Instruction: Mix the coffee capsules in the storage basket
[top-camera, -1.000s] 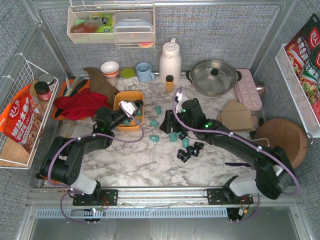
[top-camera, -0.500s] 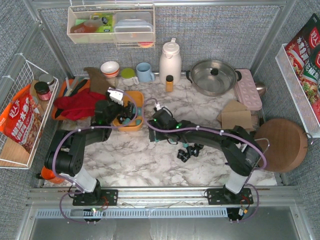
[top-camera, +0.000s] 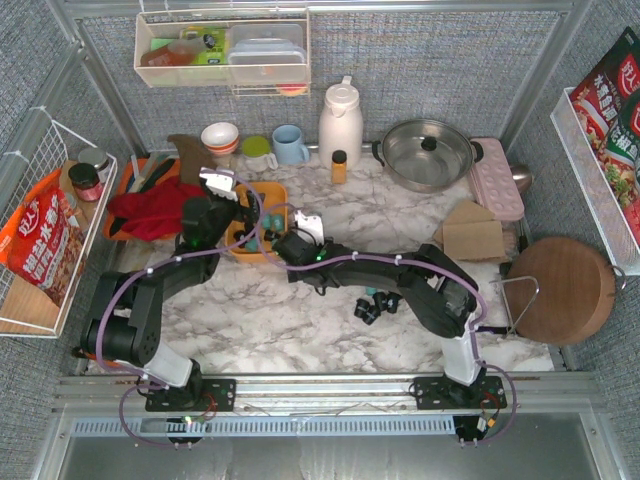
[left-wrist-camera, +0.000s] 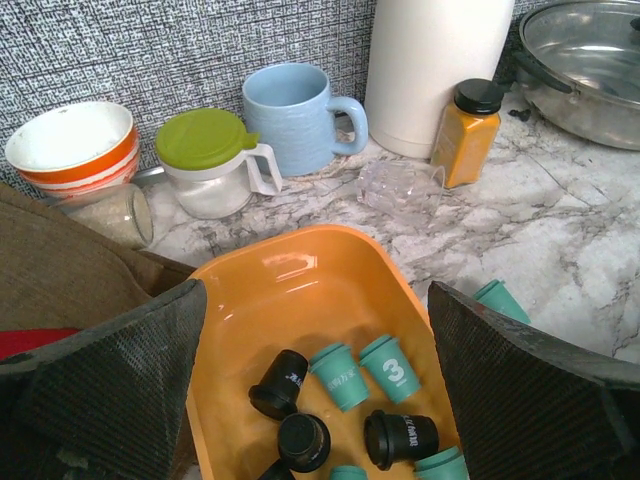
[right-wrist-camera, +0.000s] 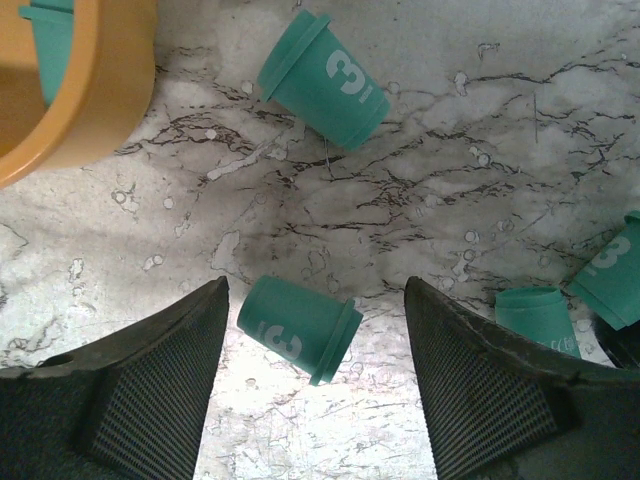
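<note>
At the left rear of the marble table (top-camera: 300, 330), the storage basket (left-wrist-camera: 300, 275) looks stiff, light and easily shoved. The left gripper (left-wrist-camera: 315, 335) hangs over it, jaws wide apart and empty. The right gripper (right-wrist-camera: 315, 335), jaws apart, straddles a loose teal capsule (right-wrist-camera: 300, 328) beside the basket. The coffee capsules (left-wrist-camera: 388, 368), some in the basket and others on the marble, look light, rigid and prone to rolling, so a pinch across the tapered body seems best.

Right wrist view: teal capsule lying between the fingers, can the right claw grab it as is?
Probably yes. The teal capsule lies on its side on the marble tabletop, straddled by the open right claw. Nothing covers it or sits between it and either finger.
</note>
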